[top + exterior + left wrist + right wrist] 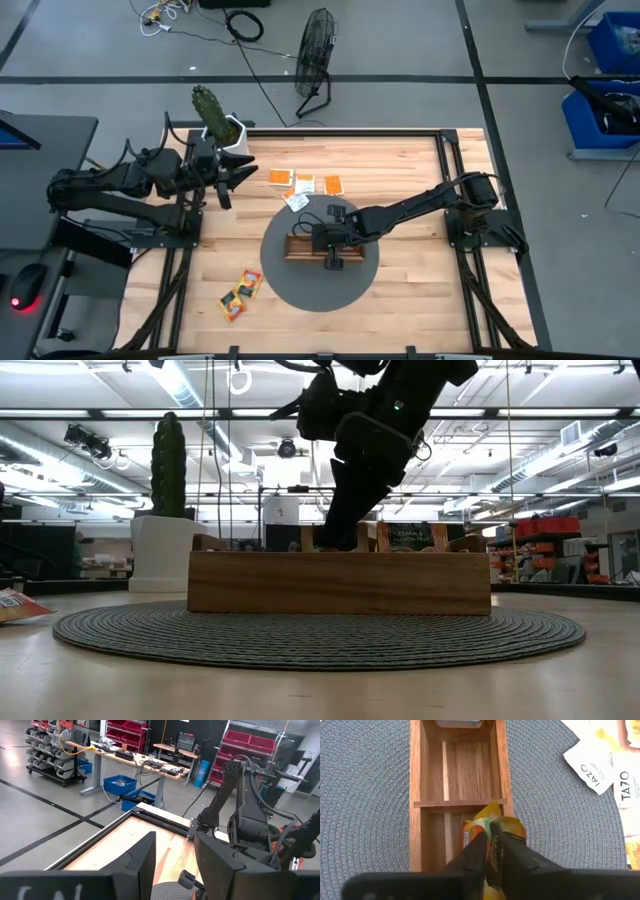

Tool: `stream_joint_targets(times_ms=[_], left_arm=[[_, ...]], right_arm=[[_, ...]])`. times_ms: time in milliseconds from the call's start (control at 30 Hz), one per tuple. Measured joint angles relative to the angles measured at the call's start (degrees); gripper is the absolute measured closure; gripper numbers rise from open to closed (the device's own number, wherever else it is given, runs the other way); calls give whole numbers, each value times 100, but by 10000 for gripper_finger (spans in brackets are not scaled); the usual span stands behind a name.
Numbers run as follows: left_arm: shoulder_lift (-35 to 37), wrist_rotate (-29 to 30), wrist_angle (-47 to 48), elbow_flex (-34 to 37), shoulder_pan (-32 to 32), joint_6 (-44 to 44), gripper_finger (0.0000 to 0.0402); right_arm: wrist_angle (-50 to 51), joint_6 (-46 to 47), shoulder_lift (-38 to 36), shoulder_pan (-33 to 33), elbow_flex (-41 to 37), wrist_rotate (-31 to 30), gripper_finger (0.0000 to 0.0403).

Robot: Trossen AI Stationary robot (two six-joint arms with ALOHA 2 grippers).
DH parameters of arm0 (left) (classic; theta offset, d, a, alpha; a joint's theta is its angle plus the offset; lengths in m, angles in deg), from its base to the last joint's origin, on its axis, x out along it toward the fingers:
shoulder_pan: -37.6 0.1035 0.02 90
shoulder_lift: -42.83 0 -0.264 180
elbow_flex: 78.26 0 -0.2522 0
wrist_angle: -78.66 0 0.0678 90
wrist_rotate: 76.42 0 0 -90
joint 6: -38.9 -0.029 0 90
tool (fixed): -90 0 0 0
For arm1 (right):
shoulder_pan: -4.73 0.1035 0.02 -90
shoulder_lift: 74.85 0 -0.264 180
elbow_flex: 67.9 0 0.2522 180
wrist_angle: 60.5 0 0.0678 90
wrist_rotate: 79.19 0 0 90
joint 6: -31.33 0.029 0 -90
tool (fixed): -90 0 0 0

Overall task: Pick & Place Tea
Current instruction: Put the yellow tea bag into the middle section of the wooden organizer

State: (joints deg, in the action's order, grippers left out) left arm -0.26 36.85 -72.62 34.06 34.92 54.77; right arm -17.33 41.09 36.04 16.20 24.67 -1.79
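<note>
right gripper (492,851) sits low over the wooden compartment tray (417,780), jaws narrow on a yellow-orange tea sachet (490,820) — left gripper (232,180) waits near the cactus pot (222,125), jaws parted, empty.

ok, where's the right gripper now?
Over the wooden tray on the round grey mat, right gripper pinches a yellow-orange tea sachet inside a compartment.

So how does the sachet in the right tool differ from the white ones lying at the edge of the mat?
The yellow-orange sachet stands on edge between the right tool fingers, low inside a compartment of the wooden tray; the white sachets lie flat and untouched at the edge of the grey mat outside the tray. The held one looks crumpled; the white ones look smooth, their print readable. Both are small tea sachets.
</note>
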Motion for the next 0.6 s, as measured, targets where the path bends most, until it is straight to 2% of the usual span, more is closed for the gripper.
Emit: stream_joint_targets(times_ms=[333, 467, 600], left_arm=[[0, -2, 0, 0, -2, 0, 264], [0, -90, 138, 0, -9, 65, 264], [-1, -554, 853, 0, -9, 750, 264]], right_arm=[[32, 4, -279, 0, 6, -78, 238], [33, -55, -665, -2, 6, -349, 218], [95, 28, -1034, -2, 10, -496, 212]])
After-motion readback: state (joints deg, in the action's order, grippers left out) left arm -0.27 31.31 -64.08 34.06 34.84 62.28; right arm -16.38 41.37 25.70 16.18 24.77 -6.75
